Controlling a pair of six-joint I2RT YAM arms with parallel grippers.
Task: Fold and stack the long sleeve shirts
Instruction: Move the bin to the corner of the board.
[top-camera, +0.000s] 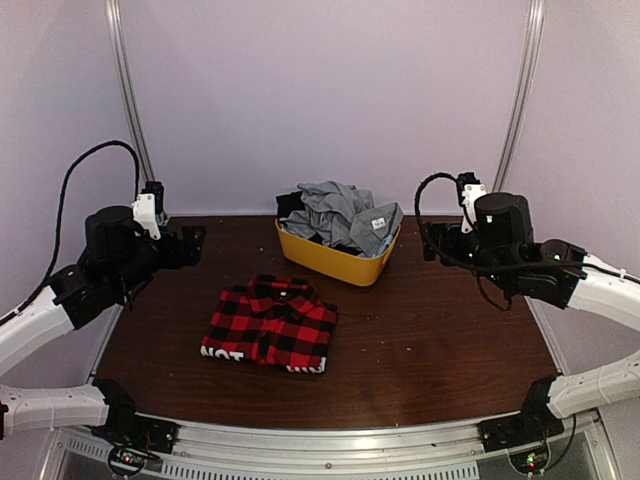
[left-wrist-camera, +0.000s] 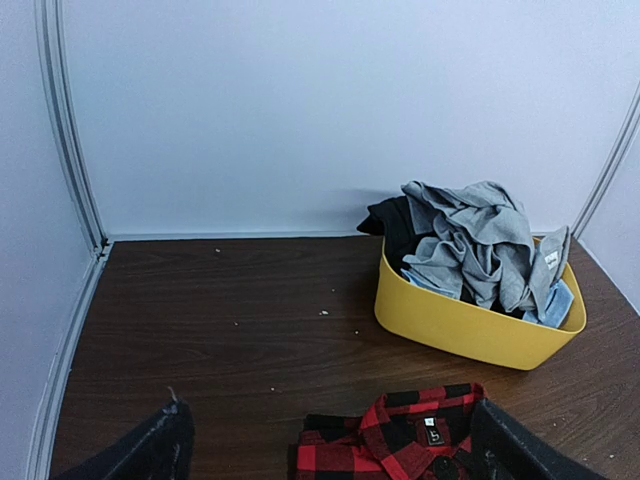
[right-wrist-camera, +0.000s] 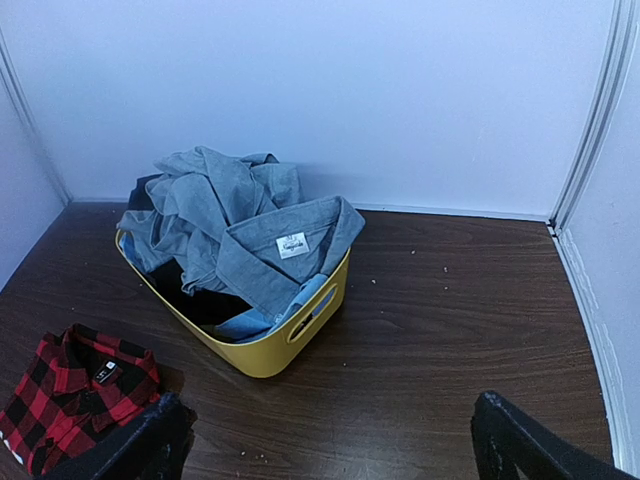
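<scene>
The red-and-black plaid shirt (top-camera: 270, 322) lies folded flat on the table in front of the bin, collar toward the back and white lettering at its near hem. It also shows in the left wrist view (left-wrist-camera: 400, 440) and the right wrist view (right-wrist-camera: 75, 395). The grey shirt (top-camera: 345, 215) lies crumpled in the yellow bin, heaped above its rim (left-wrist-camera: 470, 240) (right-wrist-camera: 240, 220). My left gripper (top-camera: 190, 243) (left-wrist-camera: 335, 450) is open and empty, raised at the table's back left. My right gripper (top-camera: 430, 240) (right-wrist-camera: 335, 445) is open and empty, raised to the right of the bin.
The yellow bin (top-camera: 335, 262) (left-wrist-camera: 470, 325) (right-wrist-camera: 270, 350) stands at the back middle of the dark wood table (top-camera: 440, 330). It also holds black and light blue cloth under the grey shirt. White walls with metal posts close the back and sides.
</scene>
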